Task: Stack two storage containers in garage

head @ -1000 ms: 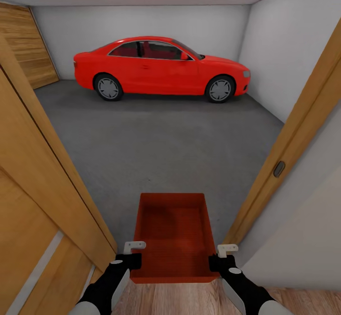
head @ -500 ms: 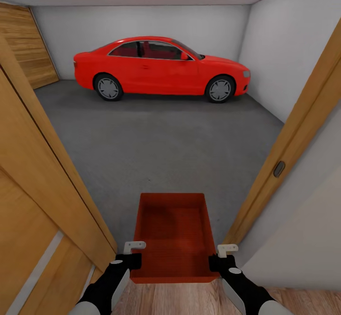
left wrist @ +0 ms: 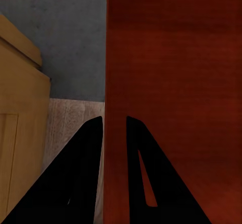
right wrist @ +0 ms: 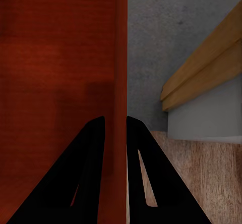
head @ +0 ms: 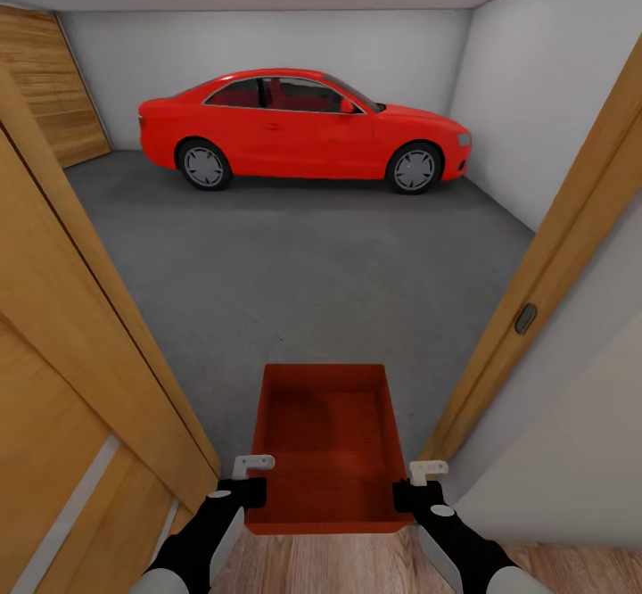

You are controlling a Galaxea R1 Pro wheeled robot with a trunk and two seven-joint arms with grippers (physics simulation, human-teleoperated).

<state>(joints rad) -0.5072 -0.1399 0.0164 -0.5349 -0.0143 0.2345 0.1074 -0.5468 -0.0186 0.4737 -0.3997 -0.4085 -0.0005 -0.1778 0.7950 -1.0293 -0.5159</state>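
Observation:
One orange-red storage container [head: 325,442] hangs level in front of me in the doorway, over the line where the wood planks meet the garage's dark grey floor [head: 294,264]. My left gripper [head: 253,474] is shut on the container's left wall [left wrist: 113,82], one finger on each side of it. On the opposite side my right gripper [head: 417,476] is shut on the right wall [right wrist: 120,72] the same way. The bin's ribbed bottom [left wrist: 181,82] shows in both wrist views.
A red coupe car [head: 303,130] stands across the far end of the garage. The open wooden door [head: 62,380] is close on the left and the door frame [head: 544,282] close on the right. A white wall base [right wrist: 206,118] lies beside the right gripper.

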